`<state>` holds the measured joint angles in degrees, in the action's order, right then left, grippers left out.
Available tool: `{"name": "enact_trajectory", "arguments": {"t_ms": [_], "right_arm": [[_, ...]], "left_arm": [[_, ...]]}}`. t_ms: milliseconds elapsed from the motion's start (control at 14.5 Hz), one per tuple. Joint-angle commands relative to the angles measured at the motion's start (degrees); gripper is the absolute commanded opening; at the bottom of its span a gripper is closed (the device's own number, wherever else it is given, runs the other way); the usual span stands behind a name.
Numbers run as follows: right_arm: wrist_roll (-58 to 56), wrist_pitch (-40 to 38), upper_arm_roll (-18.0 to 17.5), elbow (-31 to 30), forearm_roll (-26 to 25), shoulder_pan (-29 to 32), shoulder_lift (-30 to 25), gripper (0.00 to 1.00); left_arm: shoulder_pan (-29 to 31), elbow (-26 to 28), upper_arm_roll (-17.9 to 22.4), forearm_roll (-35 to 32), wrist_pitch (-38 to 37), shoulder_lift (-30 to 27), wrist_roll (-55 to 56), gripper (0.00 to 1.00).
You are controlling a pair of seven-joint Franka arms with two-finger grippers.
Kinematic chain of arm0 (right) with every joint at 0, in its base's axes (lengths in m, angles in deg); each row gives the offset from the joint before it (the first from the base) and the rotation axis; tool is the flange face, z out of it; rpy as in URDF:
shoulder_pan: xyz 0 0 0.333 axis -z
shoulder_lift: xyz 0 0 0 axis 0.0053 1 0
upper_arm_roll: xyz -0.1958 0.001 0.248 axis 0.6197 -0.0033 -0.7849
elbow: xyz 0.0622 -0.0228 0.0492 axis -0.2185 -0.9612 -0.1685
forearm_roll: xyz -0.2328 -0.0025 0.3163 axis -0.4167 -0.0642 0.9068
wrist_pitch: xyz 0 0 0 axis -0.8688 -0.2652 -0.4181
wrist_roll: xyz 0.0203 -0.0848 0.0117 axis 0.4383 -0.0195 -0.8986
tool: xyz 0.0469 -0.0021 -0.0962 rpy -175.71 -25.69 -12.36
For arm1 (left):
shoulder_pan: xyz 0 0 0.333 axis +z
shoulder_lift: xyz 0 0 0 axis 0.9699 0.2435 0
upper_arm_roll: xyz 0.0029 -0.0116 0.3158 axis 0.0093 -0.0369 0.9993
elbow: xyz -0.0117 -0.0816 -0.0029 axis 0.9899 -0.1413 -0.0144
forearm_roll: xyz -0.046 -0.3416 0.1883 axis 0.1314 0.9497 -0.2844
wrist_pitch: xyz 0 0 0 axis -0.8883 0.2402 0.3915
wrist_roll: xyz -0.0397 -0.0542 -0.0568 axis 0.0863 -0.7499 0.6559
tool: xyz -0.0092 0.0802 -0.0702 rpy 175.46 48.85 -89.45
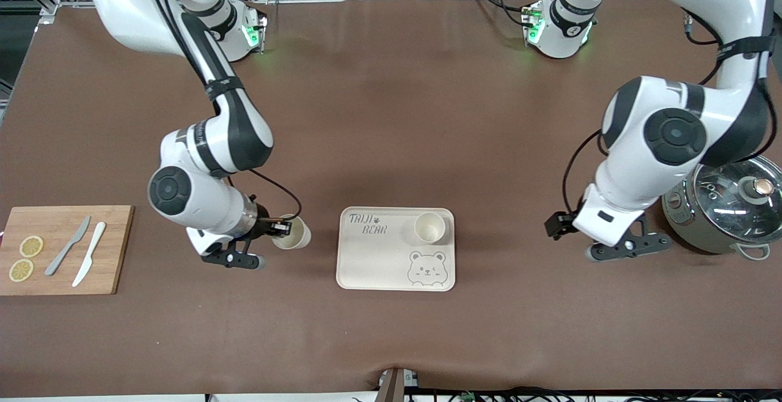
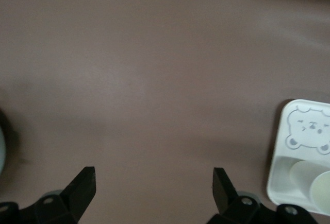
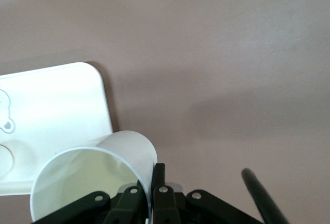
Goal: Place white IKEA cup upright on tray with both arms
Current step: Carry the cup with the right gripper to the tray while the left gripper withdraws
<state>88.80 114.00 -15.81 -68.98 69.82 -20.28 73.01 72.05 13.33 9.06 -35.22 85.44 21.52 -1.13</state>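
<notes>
My table (image 1: pixel 391 115) is brown and runs the full width. My two arms reach down over it: the left one (image 1: pixel 672 133) waits near the pot (image 1: pixel 727 206) at its end of the table, the right one (image 1: pixel 208 164) hangs between the board (image 1: pixel 64 249) and the tray (image 1: pixel 396 249).

The tray lies flat near the middle, with one cup (image 1: pixel 429 227) standing upright, mouth up, in its corner recess above the bear drawing.

My right gripper (image 3: pixel 152 183) is clamped on the second cup (image 3: pixel 95 177): one finger sits inside the rim, the other outside, pinching the wall. That cup is tilted, its mouth turned toward my right wrist camera, over bare table just beside the tray's edge and apart from it.

My left gripper (image 2: pixel 154 183) has its jaws wide apart with nothing between them, over bare table between tray and pot.

On the board lie two knives (image 1: pixel 79 249) and two lemon slices (image 1: pixel 25 257).

My right wrist view cuts off the lower part of the held cup's mouth. My left wrist view shows only the tray's bear end.
</notes>
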Motion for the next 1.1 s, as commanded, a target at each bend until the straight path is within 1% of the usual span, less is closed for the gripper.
{"name": "enact_trajectory", "arguments": {"t_ms": [0,138,345,621,760,898,1036], "right_arm": [[7.71,-0.07,0.64,5.16,-2.12,-3.21,4.12,0.00],[11.77,0.20,0.64,6.83,-3.44,-5.32,5.70,0.00],[17.31,1.34,0.73,9.46,-6.34,-7.79,8.51,0.00],[21.98,5.63,0.82,10.62,-6.52,-9.55,10.98,0.00],[23.99,7.84,0.82,10.62,-6.87,-9.99,11.86,0.00],[26.01,9.59,0.82,10.62,-8.97,-11.13,12.91,0.00],[27.25,10.65,0.82,10.62,-10.21,-11.66,14.05,0.00]], "left_arm": [[2.71,1.26,-0.45,1.87,-3.03,-3.83,-5.74,1.00],[3.85,1.26,0.07,3.88,-4.27,-5.50,-10.22,1.00],[4.56,1.26,0.34,4.33,-10.06,-9.10,-16.04,1.00],[4.03,1.26,0.25,6.62,-15.51,-13.76,-16.13,1.00],[3.68,1.35,0.34,6.62,-17.97,-15.78,-16.31,1.00],[3.07,2.13,0.34,6.62,-20.26,-17.54,-16.48,1.00],[3.15,4.15,0.25,7.23,-20.44,-19.56,-16.66,1.00]]}}
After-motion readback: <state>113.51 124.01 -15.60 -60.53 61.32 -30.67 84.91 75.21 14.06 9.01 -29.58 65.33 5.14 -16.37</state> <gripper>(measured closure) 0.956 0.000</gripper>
